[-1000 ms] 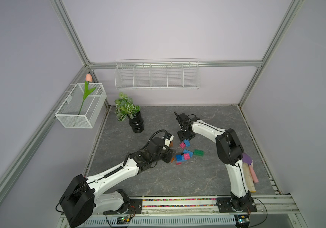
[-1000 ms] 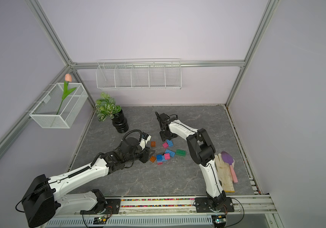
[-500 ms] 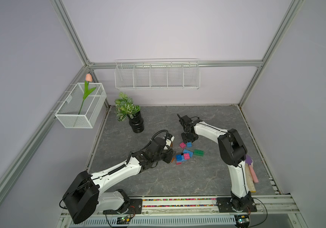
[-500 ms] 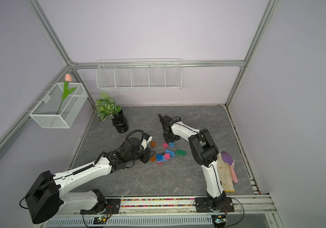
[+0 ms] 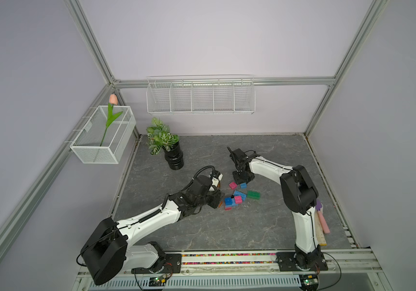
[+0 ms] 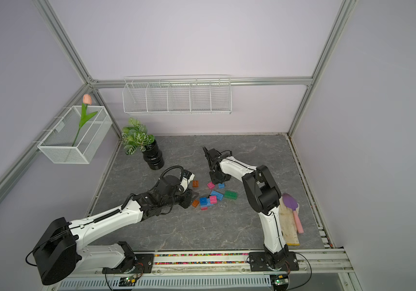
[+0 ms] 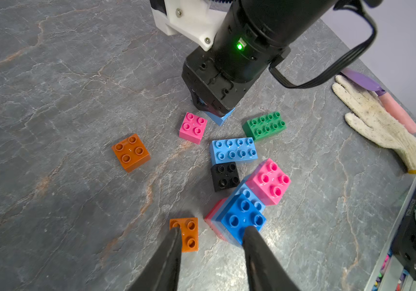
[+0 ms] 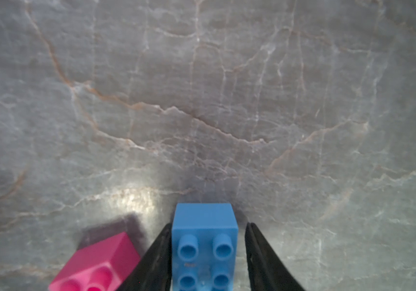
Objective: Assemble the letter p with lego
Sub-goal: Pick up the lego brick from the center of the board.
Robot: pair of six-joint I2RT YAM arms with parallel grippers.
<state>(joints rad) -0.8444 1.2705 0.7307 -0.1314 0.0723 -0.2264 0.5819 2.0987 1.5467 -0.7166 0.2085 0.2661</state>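
Straddling a blue brick [image 8: 204, 219], the right claw [image 8: 208, 225] stands slightly spread.

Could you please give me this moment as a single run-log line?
phase: brick pickup | left tool: open, empty, beside orange brick | right tool: open, jaws astride small blue brick on table

On the near side of the green oblong brick [image 5: 253, 194], tabletop [image 5: 227, 226] is lying open, while behind and left of it other lego bricks [image 5: 238, 199], the left arm [image 5: 197, 194] and the right arm [image 5: 265, 166] are blocking passage.
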